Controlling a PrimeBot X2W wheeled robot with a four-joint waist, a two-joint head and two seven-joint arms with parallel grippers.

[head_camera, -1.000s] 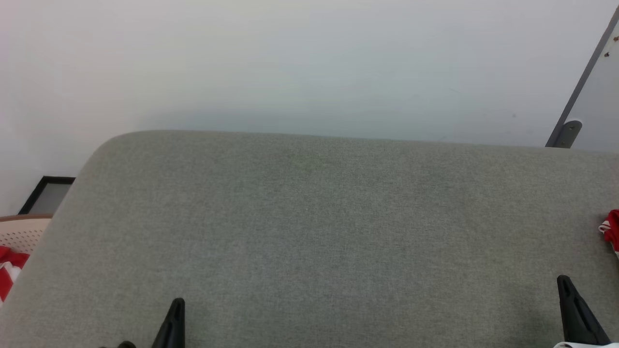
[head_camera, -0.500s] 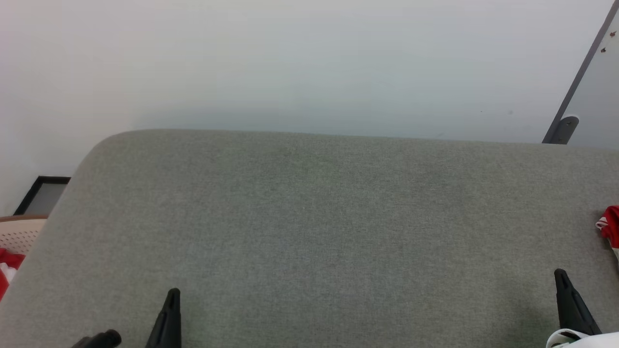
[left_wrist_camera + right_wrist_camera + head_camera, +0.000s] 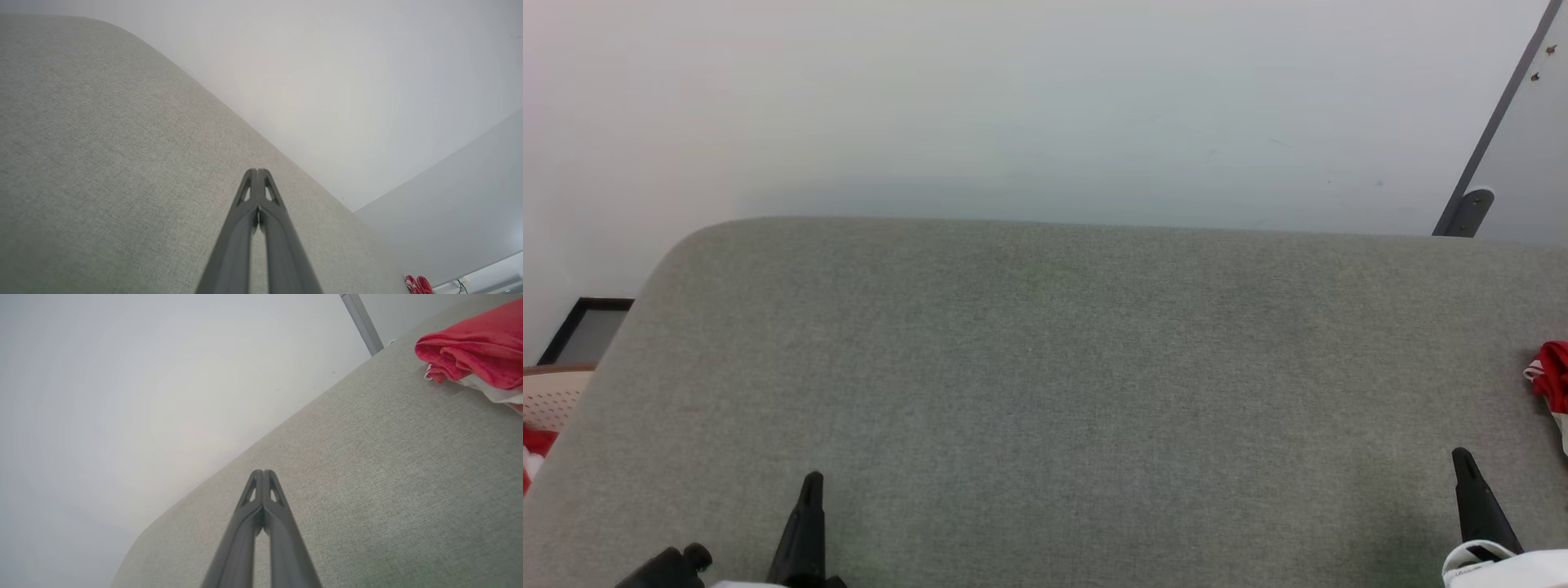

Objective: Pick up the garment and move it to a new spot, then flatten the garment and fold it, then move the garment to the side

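Looking along your right gripper (image 3: 263,473), you find its two long dark fingers pressed tip to tip and empty, poised over the grey woven fabric surface (image 3: 408,477). The bunched bright red jersey with a white panel (image 3: 478,351) lies on that surface ahead of those tips and off to their right, well apart from them. Your left gripper (image 3: 258,173) is likewise closed tight and empty; the jersey sits far to its right, beyond the right gripper.

Right end effector (image 3: 263,473), fingers pressed together, bottom centre, over grey fabric worktop (image 3: 388,477); bunched red-and-white garment (image 3: 474,347) on it, upper right; grey post (image 3: 361,322), top.
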